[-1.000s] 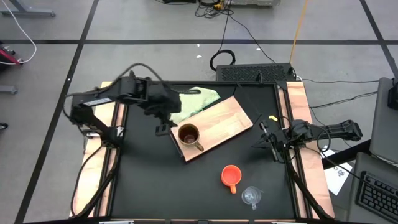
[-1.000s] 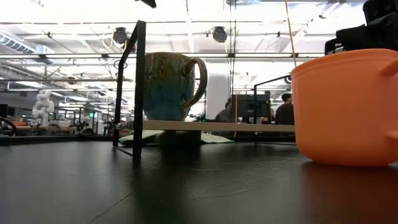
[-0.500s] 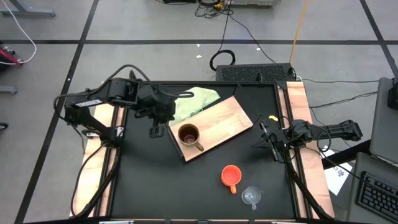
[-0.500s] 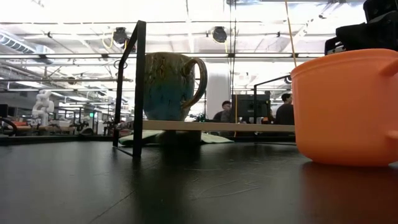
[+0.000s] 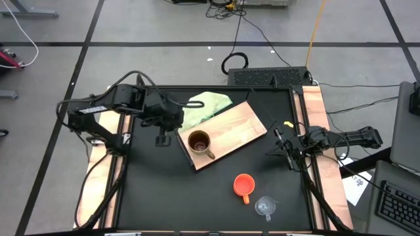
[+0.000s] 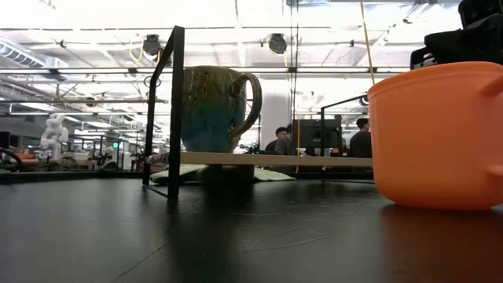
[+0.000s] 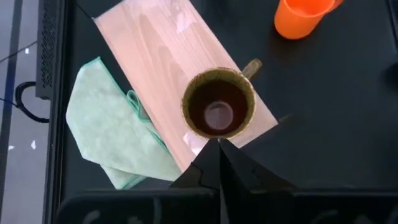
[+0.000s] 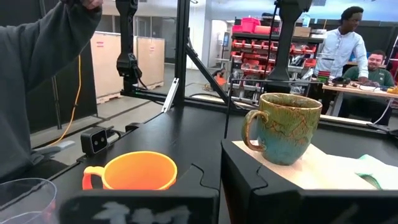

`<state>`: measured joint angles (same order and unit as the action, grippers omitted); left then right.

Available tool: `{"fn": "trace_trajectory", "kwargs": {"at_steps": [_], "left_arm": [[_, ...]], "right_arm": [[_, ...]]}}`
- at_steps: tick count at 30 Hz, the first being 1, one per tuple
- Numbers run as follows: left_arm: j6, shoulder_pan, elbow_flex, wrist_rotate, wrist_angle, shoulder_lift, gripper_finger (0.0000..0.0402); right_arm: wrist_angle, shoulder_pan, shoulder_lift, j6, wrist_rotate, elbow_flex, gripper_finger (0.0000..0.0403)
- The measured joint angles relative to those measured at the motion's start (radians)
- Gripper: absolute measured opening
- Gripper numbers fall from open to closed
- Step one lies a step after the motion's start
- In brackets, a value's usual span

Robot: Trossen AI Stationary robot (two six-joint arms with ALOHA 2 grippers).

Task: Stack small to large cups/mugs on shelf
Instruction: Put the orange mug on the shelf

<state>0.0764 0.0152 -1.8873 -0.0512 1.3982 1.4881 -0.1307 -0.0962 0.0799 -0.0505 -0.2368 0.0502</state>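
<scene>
Black bench (image 5: pixel 151 196) carries the wooden shelf (image 5: pixel 230 128) with the green-blue mug (image 5: pixel 199 143) upright on its near-left end, green cloth (image 5: pixel 203 107) tucked under the far side. Orange cup (image 5: pixel 243 185) and clear glass cup (image 5: pixel 265 208) sit on the bench nearer the front, off the shelf. Left gripper (image 5: pixel 165 134) hovers just left of the mug, fingers closed and empty; right gripper (image 5: pixel 281 145) waits at the right edge, fingers together, holding nothing.

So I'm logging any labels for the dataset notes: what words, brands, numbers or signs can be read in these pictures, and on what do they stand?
None can be read.
Left arm: pale markings on its link, too small to read.
Green-blue mug, orange cup, glass cup, shelf: no text shows.
Boxes on the room's racks: any labels are too blurred.
</scene>
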Motion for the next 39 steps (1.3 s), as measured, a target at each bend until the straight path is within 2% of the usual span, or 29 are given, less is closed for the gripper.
{"fn": "trace_trajectory", "kwargs": {"at_steps": [5, 14, 19, 26, 32, 39], "left_arm": [[-0.001, 0.024, 0.068, 0.0, -0.084, -0.091, 0.0001], [-0.009, 0.056, 0.387, 0.008, -0.364, -0.327, 0.0001], [-0.026, 0.087, 0.541, 0.02, -0.462, -0.446, 0.0001], [-0.011, 0.137, 0.785, 0.009, -0.8, -0.622, 0.0], [-0.063, 0.154, 0.916, 0.005, -0.887, -0.681, 0.0], [-0.003, 0.196, 0.983, 0.006, -0.955, -0.699, 0.0]], "right_arm": [[0.001, 0.0, 0.0, 0.012, 0.0, 0.0, 0.0], [0.004, 0.0, 0.0, 0.004, 0.0, 0.0, 0.0], [0.004, 0.0, 0.0, 0.004, 0.0, 0.0, 0.0], [0.008, 0.0, 0.0, 0.004, 0.0, 0.0, 0.0], [0.008, 0.0, 0.0, 0.001, 0.0, 0.0, 0.0], [0.008, 0.0, 0.0, 0.001, 0.0, 0.0, 0.0]]}}
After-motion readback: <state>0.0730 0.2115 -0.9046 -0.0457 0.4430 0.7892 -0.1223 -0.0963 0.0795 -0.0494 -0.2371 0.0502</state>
